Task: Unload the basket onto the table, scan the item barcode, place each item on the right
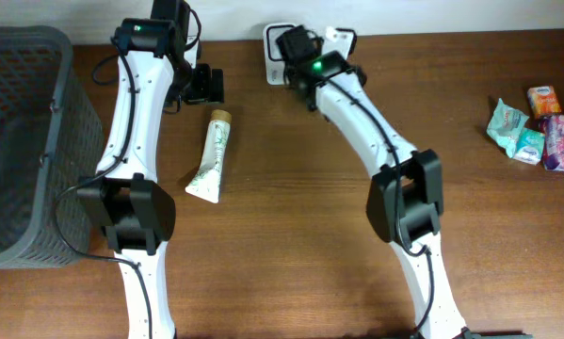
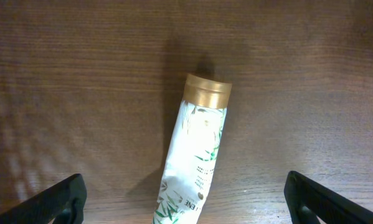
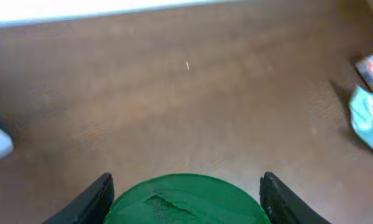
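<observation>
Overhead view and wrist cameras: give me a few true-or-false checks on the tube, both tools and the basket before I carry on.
1. The tube lies flat on the table. True.
2. The left tool is shut on the tube. False: its fingers stand wide open on either side of the tube, clear of it.
3. A green object sits between the fingers of the right tool. True: it fills the gap between them.
4. The tube is inside the basket. False: the basket stands at the table's left edge, and the tube lies on the bare wood to the right of the left arm.
5. Small packets lie near the table's right edge. True.
</observation>
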### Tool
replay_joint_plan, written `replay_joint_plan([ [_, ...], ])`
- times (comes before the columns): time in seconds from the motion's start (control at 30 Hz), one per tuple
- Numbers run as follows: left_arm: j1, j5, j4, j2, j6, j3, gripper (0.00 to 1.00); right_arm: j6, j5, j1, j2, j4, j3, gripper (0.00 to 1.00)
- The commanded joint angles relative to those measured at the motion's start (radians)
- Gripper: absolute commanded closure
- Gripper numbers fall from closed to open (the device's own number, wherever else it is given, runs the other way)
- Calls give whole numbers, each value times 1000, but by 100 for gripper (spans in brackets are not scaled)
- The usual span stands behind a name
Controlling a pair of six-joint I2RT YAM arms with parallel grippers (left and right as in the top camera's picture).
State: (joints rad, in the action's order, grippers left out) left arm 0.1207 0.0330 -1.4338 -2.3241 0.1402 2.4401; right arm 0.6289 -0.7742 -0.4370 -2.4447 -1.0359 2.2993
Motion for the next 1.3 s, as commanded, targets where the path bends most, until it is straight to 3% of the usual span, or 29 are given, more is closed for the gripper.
replay_joint_plan([
  [0.0, -6, -4, 6, 16, 9, -4, 1, 221, -54, -5, 50, -23, -42, 47],
  [0.23, -6, -3, 26, 16, 9, -4, 1, 380, -31, -44, 50, -23, -167, 41],
  [0.3, -6, -4, 32, 16, 9, -4, 1, 402, -31, -63, 50, -27, -194, 22],
  [0.63, -6, -4, 35, 16, 9, -4, 1, 383, 42, -119, 118, -92, -161, 7],
  [0.67, -6, -4, 35, 16, 9, -4, 1, 310, 146, -80, 155, -90, -138, 7],
  [0.73, -6, -4, 35, 16, 9, -4, 1, 48, 530, 32, 188, -79, -60, 9],
  [0.77, -6, -4, 35, 16, 9, -4, 1, -12, 716, 90, 188, -80, -35, 9],
  [0.87, -6, -3, 34, 16, 9, -4, 1, -23, 1171, 292, 162, -100, -34, 7],
  [1.03, -6, -3, 35, 16, 9, -4, 1, -16, 1463, 464, 34, -103, -35, 3],
  [1.27, -6, -3, 24, 16, 9, -4, 1, 103, 1451, 451, -90, -132, -40, 1],
])
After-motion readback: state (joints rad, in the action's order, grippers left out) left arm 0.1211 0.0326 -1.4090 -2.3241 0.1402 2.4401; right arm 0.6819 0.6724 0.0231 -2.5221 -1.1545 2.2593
